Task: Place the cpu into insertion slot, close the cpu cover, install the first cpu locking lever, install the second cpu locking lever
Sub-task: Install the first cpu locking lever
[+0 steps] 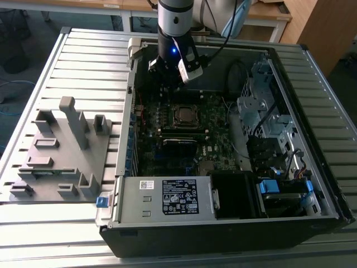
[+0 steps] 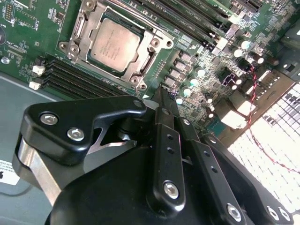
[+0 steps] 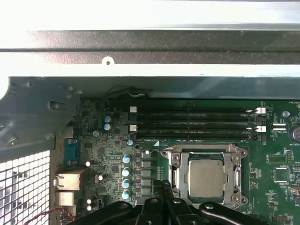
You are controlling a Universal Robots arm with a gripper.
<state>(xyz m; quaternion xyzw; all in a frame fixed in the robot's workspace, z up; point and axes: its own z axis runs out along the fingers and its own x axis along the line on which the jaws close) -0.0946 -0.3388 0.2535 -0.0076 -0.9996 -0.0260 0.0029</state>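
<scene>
The cpu sits framed by the cpu cover; the closed, empty pincer hovers beside its edge

Tally, referenced to cpu:
- cpu: 1, framed by 1 cover.
- memory banks: 2, one either side of cpu in the second wrist view.
- slots: 4 in the bank on cpu's far side from the gripper, first wrist view.
- white clips: 4 on that bank, 2 per end.
- capacitors: 4 in a column near cpu, 2 more past that bank's end.
- gripper: 1, near cpu, with 2 fingers.
- arm: 1, above cpu.
- case: 1, around cpu.
- psu: 1, in the case, apart from cpu.
- grey fixture: 1, outside the case, well apart from cpu.
</scene>
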